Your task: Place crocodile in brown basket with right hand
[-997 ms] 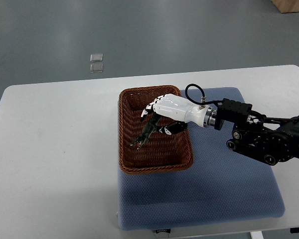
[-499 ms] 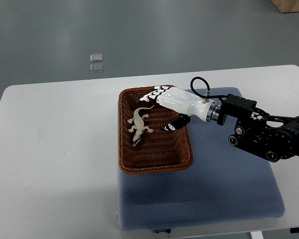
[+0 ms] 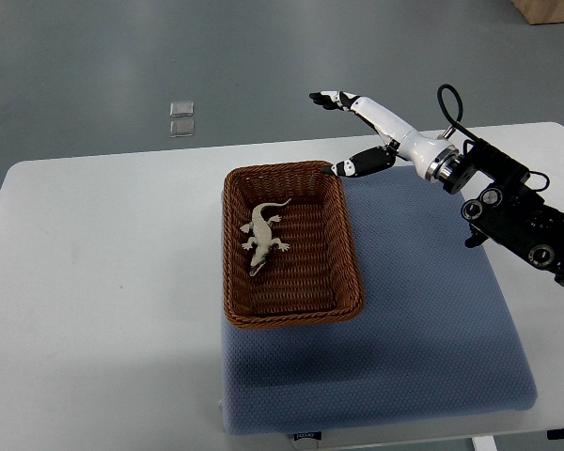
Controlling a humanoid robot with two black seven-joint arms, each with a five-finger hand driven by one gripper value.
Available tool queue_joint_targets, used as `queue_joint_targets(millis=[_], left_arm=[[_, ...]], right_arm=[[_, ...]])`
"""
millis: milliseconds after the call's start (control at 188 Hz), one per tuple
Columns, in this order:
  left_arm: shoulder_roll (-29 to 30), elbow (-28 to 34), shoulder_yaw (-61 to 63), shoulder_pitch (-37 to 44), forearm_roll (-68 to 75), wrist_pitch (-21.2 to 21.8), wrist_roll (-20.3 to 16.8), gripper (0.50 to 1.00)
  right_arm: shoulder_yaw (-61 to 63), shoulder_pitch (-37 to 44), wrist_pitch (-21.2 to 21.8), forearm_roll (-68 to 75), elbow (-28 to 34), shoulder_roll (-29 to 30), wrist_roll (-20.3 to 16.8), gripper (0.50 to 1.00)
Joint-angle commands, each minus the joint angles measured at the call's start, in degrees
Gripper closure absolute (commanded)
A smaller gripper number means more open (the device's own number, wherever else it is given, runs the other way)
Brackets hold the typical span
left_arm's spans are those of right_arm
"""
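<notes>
Inside the brown oblong wicker basket (image 3: 233,254), in its far left part, lies the small pale tan toy crocodile (image 3: 261,237), legs splayed, tail curling toward the far rim. Beyond the basket's far right corner, the white right robot hand (image 3: 383,130) is spread wide, empty.

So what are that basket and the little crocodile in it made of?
The brown basket looks like woven wicker or rattan, matte: ribbed strands show along its walls. The crocodile seems moulded plastic or rubber, pale and smooth; too small to be sure.
</notes>
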Motion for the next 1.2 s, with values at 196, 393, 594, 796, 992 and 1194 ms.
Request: queue_joint_targets(millis=[196, 393, 594, 796, 992, 1194], left_arm=[[0.0, 0.0, 0.0, 0.0, 0.0, 0.0, 0.0, 0.5], [0.0, 0.0, 0.0, 0.0, 0.0, 0.0, 0.0, 0.5], [0.0, 0.0, 0.0, 0.0, 0.0, 0.0, 0.0, 0.5], [0.0, 0.0, 0.0, 0.0, 0.0, 0.0, 0.0, 0.5], [0.0, 0.0, 0.0, 0.0, 0.0, 0.0, 0.0, 0.5], [0.0, 0.0, 0.0, 0.0, 0.0, 0.0, 0.0, 0.5]], right_arm=[[7.9, -0.6, 6.2, 14.8, -8.9, 1.0, -1.6, 0.576], [7.5, -0.2, 8.1, 26.8, -14.9, 0.6, -1.8, 0.576], [7.9, -0.2, 12.0, 34.8, -20.9, 0.8, -1.8, 0.576], [12.8, -0.5, 16.8, 37.5, -24.6, 1.8, -5.0, 0.574], [16.5, -0.8, 16.9, 37.0, -26.4, 3.2, -7.1, 0.57], [18.2, -1.2, 15.0, 37.4, -28.3, 3.1, -7.1, 0.57]])
